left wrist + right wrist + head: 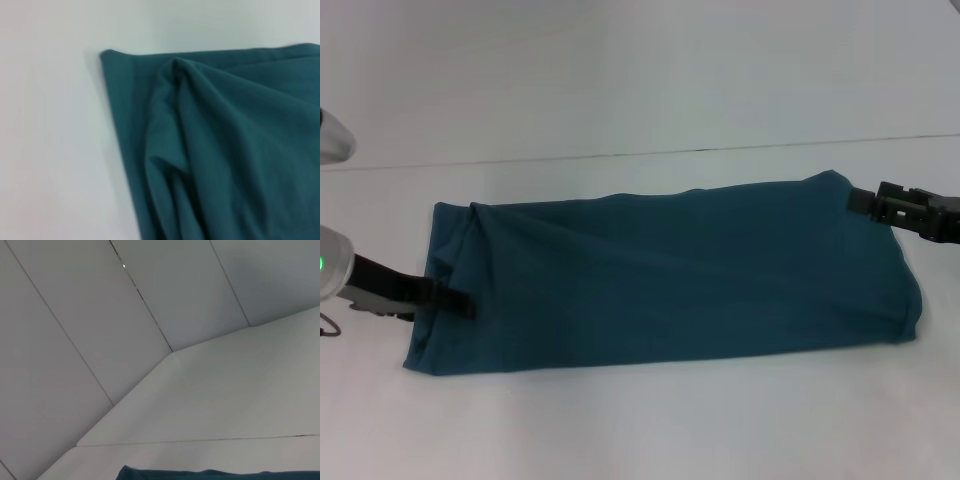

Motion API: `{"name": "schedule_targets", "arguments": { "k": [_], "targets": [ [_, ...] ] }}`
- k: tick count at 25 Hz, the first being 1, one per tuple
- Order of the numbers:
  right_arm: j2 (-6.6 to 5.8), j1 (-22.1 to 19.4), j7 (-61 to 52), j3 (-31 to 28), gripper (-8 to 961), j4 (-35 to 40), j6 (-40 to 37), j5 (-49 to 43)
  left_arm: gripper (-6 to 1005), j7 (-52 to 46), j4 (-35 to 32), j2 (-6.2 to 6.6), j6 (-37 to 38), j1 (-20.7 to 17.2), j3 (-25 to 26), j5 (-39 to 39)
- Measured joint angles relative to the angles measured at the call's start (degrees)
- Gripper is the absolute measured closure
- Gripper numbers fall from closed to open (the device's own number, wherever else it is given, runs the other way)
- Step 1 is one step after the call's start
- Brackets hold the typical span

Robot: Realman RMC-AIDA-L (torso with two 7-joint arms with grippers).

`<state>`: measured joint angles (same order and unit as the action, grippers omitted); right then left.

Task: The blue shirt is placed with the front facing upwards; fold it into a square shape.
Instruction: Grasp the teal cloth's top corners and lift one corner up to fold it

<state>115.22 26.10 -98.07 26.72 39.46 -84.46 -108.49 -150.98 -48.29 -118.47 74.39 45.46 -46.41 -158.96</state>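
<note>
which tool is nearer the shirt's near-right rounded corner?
Right. The right tool sits at the far-right corner of the blue shirt, same end as that rounded corner; the left tool is at the opposite, left edge.

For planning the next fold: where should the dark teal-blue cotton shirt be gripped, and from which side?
Probably the dark teal-blue cotton shirt at its two short ends, each gripper coming from outside: it lies as a long band, so folding end over end would square it.

Bright even overhead light, faint shadow under the shirt (670, 275), left wrist view was soft and blurred, no glare.
</note>
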Motion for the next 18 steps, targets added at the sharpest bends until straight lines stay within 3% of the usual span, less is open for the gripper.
{"name": "schedule_targets", "arguments": {
  "k": [7, 18],
  "targets": [
    [0.0, 0.1, 0.0, 0.0, 28, 0.0, 0.0, 0.0, 94, -0.3, -0.7, 0.26, -0.2, -1.0, 0.1, -1.0],
    [0.0, 0.2, -0.1, 0.1, 29, 0.0, 0.0, 0.1, 94, -0.4, 0.9, -0.35, -0.8, -0.5, -0.2, -3.1]
  ]
}}
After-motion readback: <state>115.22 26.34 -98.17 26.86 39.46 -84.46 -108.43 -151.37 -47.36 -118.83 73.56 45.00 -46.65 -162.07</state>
